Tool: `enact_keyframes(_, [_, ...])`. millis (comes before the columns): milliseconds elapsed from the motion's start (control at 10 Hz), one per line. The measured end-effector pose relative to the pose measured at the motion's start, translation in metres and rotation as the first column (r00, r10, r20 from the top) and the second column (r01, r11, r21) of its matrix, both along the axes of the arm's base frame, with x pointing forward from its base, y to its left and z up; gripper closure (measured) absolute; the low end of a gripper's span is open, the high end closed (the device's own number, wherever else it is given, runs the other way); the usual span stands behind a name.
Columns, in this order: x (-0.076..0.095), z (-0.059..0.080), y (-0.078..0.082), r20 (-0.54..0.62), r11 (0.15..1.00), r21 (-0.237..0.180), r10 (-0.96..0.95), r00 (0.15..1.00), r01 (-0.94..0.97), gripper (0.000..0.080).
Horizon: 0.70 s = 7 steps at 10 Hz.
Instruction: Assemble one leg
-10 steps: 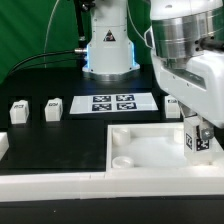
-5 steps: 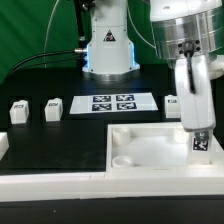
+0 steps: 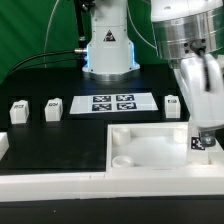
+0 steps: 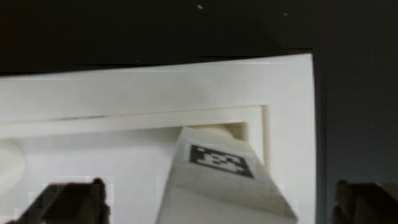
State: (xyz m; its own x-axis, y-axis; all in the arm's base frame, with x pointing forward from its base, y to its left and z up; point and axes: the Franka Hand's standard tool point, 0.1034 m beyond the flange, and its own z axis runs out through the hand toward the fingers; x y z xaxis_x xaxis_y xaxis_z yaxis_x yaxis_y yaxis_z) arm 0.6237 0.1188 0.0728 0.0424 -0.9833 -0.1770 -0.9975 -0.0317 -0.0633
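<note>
Over the tray's (image 3: 150, 160) right edge in the exterior view, gripper (image 3: 204, 141) open around a leg (image 4: 226, 180), three more legs (image 3: 52, 109) standing on the table, marker board (image 3: 114, 103) between them.

Small white plastic leg (image 3: 201, 141), tagged black-and-white on its face, at the right edge of the exterior view, low over the right end of the white tray, upper part hidden. In the wrist view (image 4: 226, 180), a tall white block seen from above, tag on its side face, lower centre of frame. Three more like it on the dark table: far left (image 3: 17, 111), next to it (image 3: 52, 108), and right of centre (image 3: 172, 104).
</note>
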Motion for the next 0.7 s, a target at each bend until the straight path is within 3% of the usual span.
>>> enact_keyframes(300, [0.0001, 0.0006, 0.0014, 0.052, 0.926, -0.032, 0.377, 0.925, -0.375, 0.015])
enact_keyframes(700, [-0.0007, -0.0001, 0.0023, 0.08, 0.679, -0.108, 0.734, 0.674, -0.726, 0.015])
